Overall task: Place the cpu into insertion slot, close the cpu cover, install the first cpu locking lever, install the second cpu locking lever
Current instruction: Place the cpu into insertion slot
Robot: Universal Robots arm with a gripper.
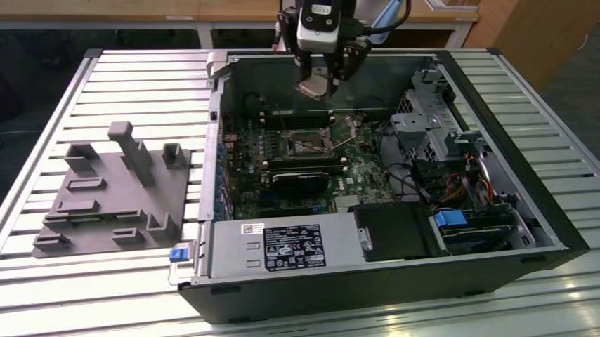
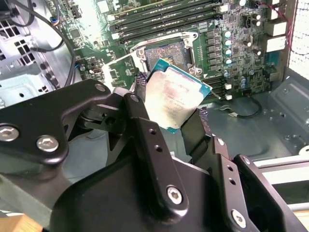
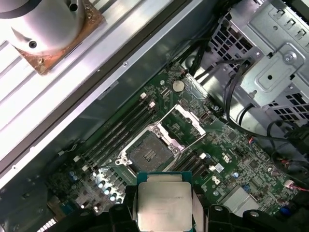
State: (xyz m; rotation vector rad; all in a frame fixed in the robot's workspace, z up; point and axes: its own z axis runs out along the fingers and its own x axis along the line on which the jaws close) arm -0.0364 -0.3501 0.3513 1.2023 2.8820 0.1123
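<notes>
**Cpu gripped above the case, slot open below it**

The tool (image 1: 322, 78) hangs above the inside of the open case (image 1: 375, 291), on the near side of the far wall. Its fingers (image 2: 142, 116) stand wide on two opposite edges of the cpu (image 2: 176, 99). The chip touches nothing but those fingers, and its dull metal face looks tilted rather than level.

The insertion slot (image 3: 145, 152) lies below the tool and off to one side of it. In the exterior view it sits on the green board nearer the camera than the chip, slightly toward that view's left. The chip is therefore well apart from the slot in height and not yet over it. The chip is square and has no long axis, so what matters is how its edges line up with the slot's rim. In the first wrist view those edges appear turned against the rim, though the tilt may account for some of that.

The cpu cover (image 3: 184, 126) is swung open toward the drive cage (image 1: 436, 130), leaving the slot's window bare. Memory slots (image 3: 118, 133) run just beside the slot on the far-wall side. The space straight above the slot looks free. I judge the raised cover and the far wall to be the nearest edges to mind.
</notes>
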